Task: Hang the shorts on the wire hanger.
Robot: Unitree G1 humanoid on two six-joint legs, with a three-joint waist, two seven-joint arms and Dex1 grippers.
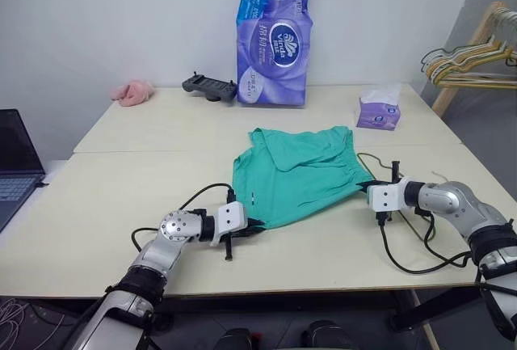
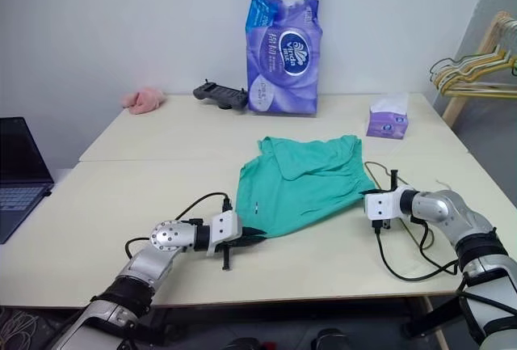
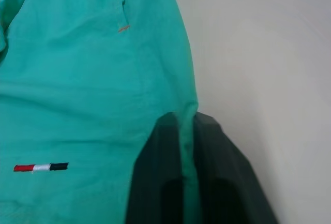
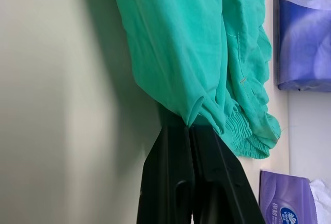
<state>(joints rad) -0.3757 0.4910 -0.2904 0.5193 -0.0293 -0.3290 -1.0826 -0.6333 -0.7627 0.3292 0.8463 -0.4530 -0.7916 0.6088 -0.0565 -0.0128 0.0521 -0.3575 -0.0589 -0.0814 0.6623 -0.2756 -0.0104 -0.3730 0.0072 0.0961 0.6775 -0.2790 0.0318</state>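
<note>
The teal-green shorts (image 1: 299, 174) lie rumpled on the table's (image 1: 121, 204) middle, with a small striped mark (image 3: 40, 167) near the front hem. My left gripper (image 1: 257, 225) is at their front left corner, shut on the hem, and fabric shows pinched between its fingers (image 3: 155, 172). My right gripper (image 1: 363, 186) is shut on the shorts' right edge beside the gathered waistband (image 4: 243, 136). A thin curved wire (image 1: 373, 157) beside the shorts' right edge looks like the wire hanger; most of it is hidden.
At the back stand a purple tissue-roll pack (image 1: 273, 43), a black controller (image 1: 210, 86) and a pink fluffy cloth (image 1: 133, 91). A small tissue box (image 1: 378, 113) sits back right. A laptop (image 1: 16, 164) is far left. A bunch of hangers (image 1: 477, 59) hangs right.
</note>
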